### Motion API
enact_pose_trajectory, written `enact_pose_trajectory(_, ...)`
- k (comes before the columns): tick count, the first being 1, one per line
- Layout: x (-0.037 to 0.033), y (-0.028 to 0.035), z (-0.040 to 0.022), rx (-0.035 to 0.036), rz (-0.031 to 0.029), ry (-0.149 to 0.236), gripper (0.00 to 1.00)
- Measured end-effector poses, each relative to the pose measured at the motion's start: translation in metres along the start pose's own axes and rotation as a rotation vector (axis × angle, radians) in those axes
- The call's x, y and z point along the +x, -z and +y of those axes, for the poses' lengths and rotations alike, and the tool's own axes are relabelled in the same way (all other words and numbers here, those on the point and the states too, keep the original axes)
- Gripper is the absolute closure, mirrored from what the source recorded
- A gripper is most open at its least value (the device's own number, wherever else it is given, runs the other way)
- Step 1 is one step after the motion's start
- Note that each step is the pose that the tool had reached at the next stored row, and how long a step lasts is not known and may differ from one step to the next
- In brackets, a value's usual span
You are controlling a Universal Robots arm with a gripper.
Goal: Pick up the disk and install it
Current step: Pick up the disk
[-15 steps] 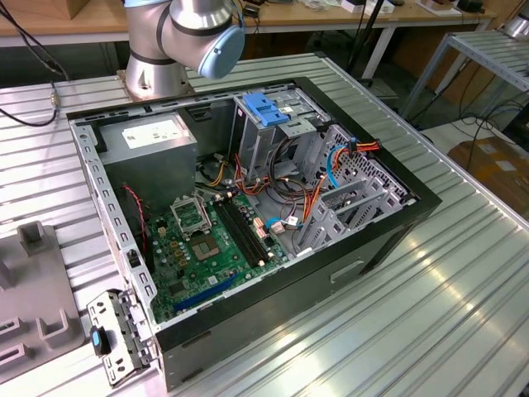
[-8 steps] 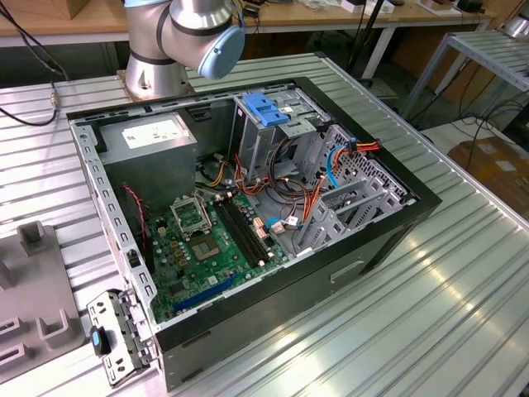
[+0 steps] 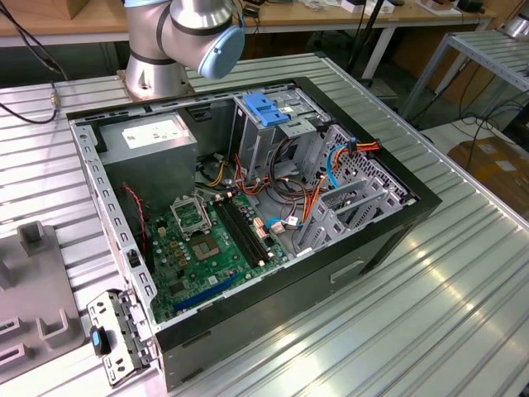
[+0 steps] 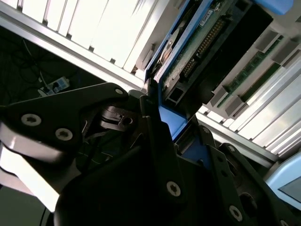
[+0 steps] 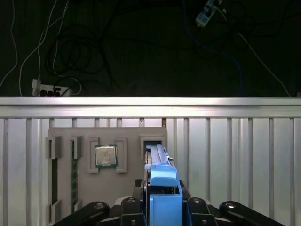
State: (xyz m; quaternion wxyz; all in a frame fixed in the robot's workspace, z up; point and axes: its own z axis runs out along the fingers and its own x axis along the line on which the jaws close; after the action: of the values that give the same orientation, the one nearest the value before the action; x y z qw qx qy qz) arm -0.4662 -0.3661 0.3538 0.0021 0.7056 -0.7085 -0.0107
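**Asker:** Where is the gripper, and does it hold anything?

**Describer:** In both wrist views the black gripper [image 5: 162,202] is clamped onto the disk [image 5: 158,157]. Its fingers [image 4: 157,141] press against the blue plastic rails on either side. The jaws stand just as far apart as the disk is thick.

**Asker:** How does the disk sit?

**Describer:** It stands on edge. In the first wrist view it is a thin silver-grey slab with a blue carrier at the gripper end. In the second wrist view its green circuit-board face and a dark connector strip show.

**Asker:** What lies beneath it?

**Describer:** A grey tray [image 5: 84,136] on a ribbed metal table [image 5: 235,155]. The disk's far end meets a slot in the tray. I cannot tell whether it is seated there or lifted clear. Near that slot a square processor chip [image 5: 106,156] lies in a recess, and a green memory stick [image 5: 74,174] lies in a narrow groove beyond it.

**Asker:** And the computer?

**Describer:** In the exterior view an open computer case [image 3: 273,327] lies on its side on the table, with the motherboard [image 3: 207,240] facing up. A metal drive cage [image 3: 256,149] with a blue latch [image 3: 266,107] stands near the back, close to a grey power-supply box [image 3: 153,141]. The tray's corner shows at the exterior view's left, well apart from the cage. The arm's base [image 3: 186,33] rises behind the case.
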Motion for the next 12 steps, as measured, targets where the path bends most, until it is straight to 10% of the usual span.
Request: enact_pose_trajectory(12, -0.0001, 0.01, 0.0002, -0.0002, -0.0054, 0.0, 0.63)
